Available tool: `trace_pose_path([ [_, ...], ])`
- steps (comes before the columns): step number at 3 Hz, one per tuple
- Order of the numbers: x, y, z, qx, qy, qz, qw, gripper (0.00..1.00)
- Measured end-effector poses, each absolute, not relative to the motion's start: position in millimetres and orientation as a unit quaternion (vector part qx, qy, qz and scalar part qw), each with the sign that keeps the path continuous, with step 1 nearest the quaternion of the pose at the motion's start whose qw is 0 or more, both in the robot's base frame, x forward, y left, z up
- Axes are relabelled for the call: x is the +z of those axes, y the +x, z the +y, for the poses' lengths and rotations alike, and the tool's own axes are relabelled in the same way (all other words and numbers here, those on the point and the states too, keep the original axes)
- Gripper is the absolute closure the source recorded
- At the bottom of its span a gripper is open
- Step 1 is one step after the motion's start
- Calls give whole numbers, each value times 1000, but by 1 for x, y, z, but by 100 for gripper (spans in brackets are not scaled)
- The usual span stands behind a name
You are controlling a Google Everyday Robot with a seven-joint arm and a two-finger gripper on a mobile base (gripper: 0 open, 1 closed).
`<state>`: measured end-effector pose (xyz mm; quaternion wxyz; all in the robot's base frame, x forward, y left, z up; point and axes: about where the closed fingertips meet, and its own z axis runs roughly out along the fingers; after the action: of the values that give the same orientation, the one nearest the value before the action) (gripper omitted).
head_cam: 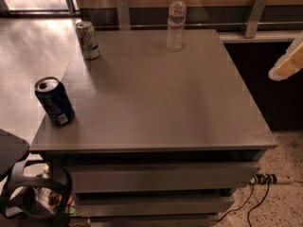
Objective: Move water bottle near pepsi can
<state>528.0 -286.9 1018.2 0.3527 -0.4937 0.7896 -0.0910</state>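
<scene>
The water bottle point(176, 21), clear with a white cap and a pale label band, stands upright at the far edge of the grey table point(156, 98). The pepsi can point(55, 101), dark navy with a silver top, stands upright at the table's front left corner. My gripper point(288, 63) shows only as a pale cream part at the right edge of the camera view. It is off the table's right side, well apart from the bottle and far from the can. It holds nothing that I can see.
A pale silver-green can point(88, 39) stands at the table's far left corner. Drawers point(161, 176) front the table below. A black seat and wheel point(28, 193) sit at the lower left. Cables and a power strip point(265, 179) lie on the floor at the right.
</scene>
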Motion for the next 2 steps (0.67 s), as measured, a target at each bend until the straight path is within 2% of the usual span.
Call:
trace_pose_path([
  [1,1023,572,-304,-75,-455,776,431,0],
  [2,1019,615,-302,-13,-423,759,494,0],
])
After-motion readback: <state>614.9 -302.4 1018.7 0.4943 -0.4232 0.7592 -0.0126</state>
